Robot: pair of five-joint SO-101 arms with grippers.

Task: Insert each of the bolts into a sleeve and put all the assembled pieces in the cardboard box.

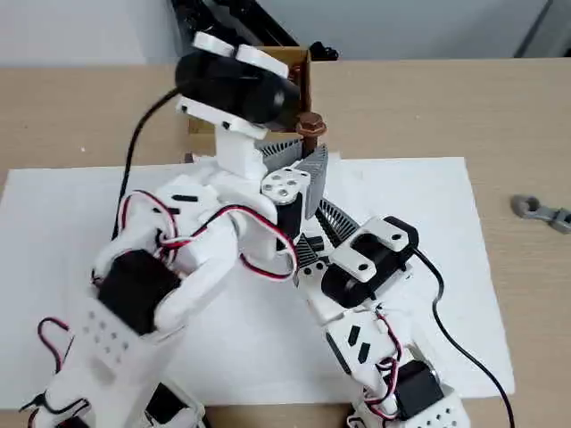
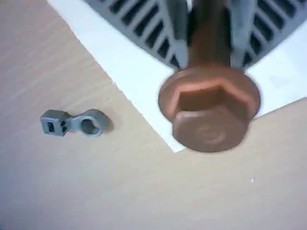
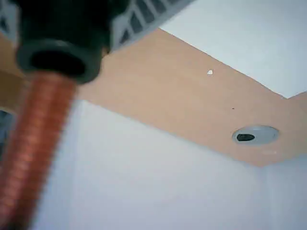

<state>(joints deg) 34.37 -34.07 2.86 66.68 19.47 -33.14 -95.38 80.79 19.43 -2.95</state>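
Observation:
My left gripper (image 1: pixel 307 153) is held above the far middle of the white sheet, shut on a copper bolt (image 1: pixel 310 125) whose hex head points up. In the left wrist view the bolt (image 2: pixel 209 108) sits between the grey fingers (image 2: pixel 144 21). My right gripper (image 1: pixel 314 234) comes up from the near right and meets it under the left arm. It is shut on a black sleeve (image 3: pixel 62 43), and the bolt's threaded shaft (image 3: pixel 33 143) ends just outside the sleeve's mouth. The cardboard box (image 1: pixel 300 69) stands at the far edge, mostly hidden behind the left arm.
A white paper sheet (image 1: pixel 428 232) covers the middle of the wooden table (image 1: pixel 500 107). A small grey metal fitting (image 1: pixel 539 209) lies on the bare wood at the right, seen too as the grey fitting (image 2: pixel 74 123) in the left wrist view. Cables trail from both arms.

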